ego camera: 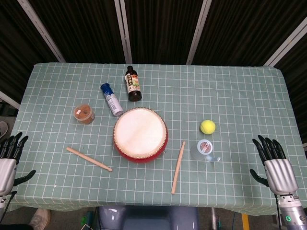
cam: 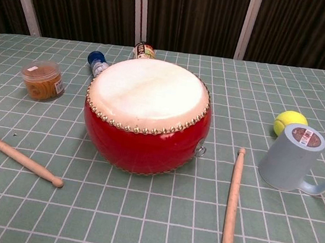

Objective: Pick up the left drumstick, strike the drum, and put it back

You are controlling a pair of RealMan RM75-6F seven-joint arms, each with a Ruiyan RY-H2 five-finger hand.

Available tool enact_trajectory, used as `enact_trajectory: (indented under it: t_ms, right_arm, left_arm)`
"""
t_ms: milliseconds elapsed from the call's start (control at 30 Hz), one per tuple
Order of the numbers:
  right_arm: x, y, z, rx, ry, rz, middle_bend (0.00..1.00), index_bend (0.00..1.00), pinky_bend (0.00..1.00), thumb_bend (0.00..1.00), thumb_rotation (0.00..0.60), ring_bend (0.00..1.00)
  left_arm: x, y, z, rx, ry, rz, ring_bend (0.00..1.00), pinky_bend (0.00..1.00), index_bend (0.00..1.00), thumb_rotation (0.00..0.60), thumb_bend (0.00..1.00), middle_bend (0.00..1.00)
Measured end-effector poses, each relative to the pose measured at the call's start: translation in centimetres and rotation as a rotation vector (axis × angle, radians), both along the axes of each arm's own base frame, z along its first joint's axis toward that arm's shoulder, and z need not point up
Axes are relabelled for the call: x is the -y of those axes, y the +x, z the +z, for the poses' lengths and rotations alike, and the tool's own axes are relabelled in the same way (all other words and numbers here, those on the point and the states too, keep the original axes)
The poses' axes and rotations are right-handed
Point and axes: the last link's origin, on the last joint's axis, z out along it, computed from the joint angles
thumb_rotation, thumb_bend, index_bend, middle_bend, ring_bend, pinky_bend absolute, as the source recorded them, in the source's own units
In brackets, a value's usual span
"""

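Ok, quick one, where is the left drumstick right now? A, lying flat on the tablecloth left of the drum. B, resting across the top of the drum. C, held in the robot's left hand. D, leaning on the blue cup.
A: the left drumstick lies flat on the checked tablecloth to the left of the drum, apart from it, while the left hand sits at the table edge holding nothing.
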Motion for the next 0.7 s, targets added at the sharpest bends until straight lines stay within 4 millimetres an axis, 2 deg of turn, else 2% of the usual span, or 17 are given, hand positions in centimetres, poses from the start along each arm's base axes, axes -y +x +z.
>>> enact_trajectory:
  t_ms: [633,700]
  right_arm:
    - [-0.06,-0.12,0.02,0.003,-0.007,-0.002,0.0,0.0,0.07,0.26,0.6,0.0]
    - [-0.07,-0.15,0.04,0.002,-0.007,-0.003,0.0,0.0,0.07,0.26,0.6,0.0]
  left_arm:
    - [0.02,0.06,-0.19,-0.007,-0.017,-0.002,0.0,0.07,0.0,0.6,0.0,0.0]
    - [-0.02,0.12,-0.28,-0.011,-0.023,-0.002,0.01,0.1,0.0,0.6,0.0,0.01]
